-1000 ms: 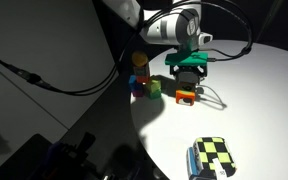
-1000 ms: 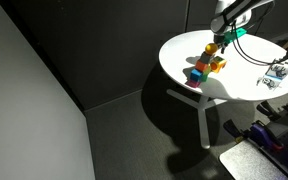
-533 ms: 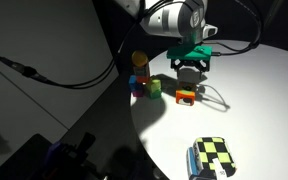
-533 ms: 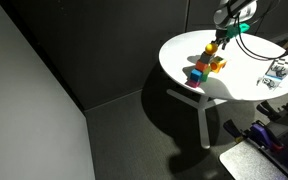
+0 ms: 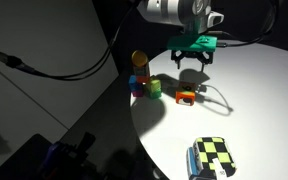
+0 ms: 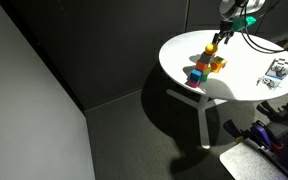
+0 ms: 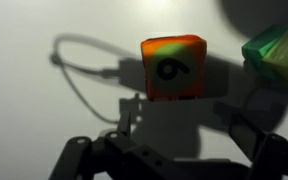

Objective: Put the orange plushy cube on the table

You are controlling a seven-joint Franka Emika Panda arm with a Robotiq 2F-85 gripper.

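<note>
The orange plushy cube rests on the white table, free of the gripper. In the wrist view the cube shows a green face with a black numeral and lies on the table just beyond my fingers. My gripper hangs above the cube, open and empty. In the wrist view the gripper has its two dark fingers spread on either side below the cube. In an exterior view the cube lies under the raised gripper on the round table.
A cluster of small toys stands left of the cube, with a green block and an orange-topped stack. A yellow-and-black checkered object lies near the front edge. The shadow of a thin cable loops beside the cube. A green object lies to its left.
The gripper has risen straight up from the orange plushy cube, which stays on the table where it was.
</note>
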